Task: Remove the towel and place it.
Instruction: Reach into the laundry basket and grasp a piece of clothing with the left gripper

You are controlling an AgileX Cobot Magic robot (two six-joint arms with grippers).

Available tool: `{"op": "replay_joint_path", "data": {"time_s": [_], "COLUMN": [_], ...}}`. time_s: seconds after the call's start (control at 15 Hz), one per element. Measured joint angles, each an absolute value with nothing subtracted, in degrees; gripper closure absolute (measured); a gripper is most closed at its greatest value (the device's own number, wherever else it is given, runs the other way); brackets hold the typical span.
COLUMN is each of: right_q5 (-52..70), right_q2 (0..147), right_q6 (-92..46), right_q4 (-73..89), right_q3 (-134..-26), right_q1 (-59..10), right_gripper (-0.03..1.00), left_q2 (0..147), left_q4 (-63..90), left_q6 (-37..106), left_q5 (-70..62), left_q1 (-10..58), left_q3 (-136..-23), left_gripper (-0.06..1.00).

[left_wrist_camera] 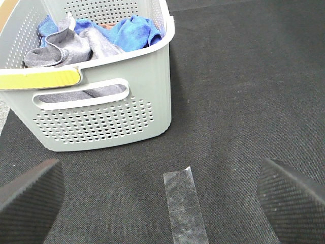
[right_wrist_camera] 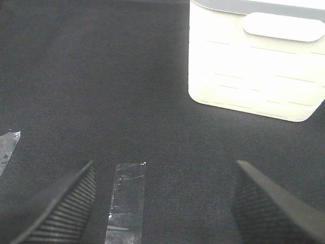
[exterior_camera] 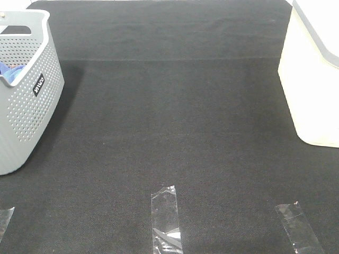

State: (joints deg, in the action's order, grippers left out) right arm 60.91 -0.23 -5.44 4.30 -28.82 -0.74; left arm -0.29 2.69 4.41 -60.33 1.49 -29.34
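Observation:
The slate-grey towel (left_wrist_camera: 76, 48) lies crumpled inside a grey perforated basket (left_wrist_camera: 101, 117), next to a bright blue cloth (left_wrist_camera: 133, 29). In the exterior high view the basket (exterior_camera: 24, 106) stands at the far left; only a bit of blue cloth (exterior_camera: 9, 70) shows there and the towel is hidden. My left gripper (left_wrist_camera: 162, 203) is open and empty, hovering over the mat in front of the basket. My right gripper (right_wrist_camera: 162, 203) is open and empty over the mat, short of a white bin (right_wrist_camera: 256, 61). Neither gripper shows in the exterior high view.
A white bin (exterior_camera: 312, 74) stands at the right edge of the black mat (exterior_camera: 175, 121). Three strips of clear tape lie along the mat's front: left (exterior_camera: 4, 219), middle (exterior_camera: 166, 219), right (exterior_camera: 299, 227). Tape also shows under each gripper (left_wrist_camera: 184, 203) (right_wrist_camera: 127, 195).

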Motion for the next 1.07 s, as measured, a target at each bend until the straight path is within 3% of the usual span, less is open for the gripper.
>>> {"op": "replay_joint_path", "data": {"time_s": [1.07], "right_q5": [60.91], "right_q2": [-0.23], "right_q6": [-5.44], "right_q4": [4.30], "right_q3": [-28.82], "right_q1": [-0.74], "right_gripper": [0.27], "left_q2": [-0.29], "left_q4": [2.69], "left_q6": [4.41], "left_q5": [-60.33], "left_q1": [1.49], "left_q3": [-29.34], "left_gripper": [-0.04]}}
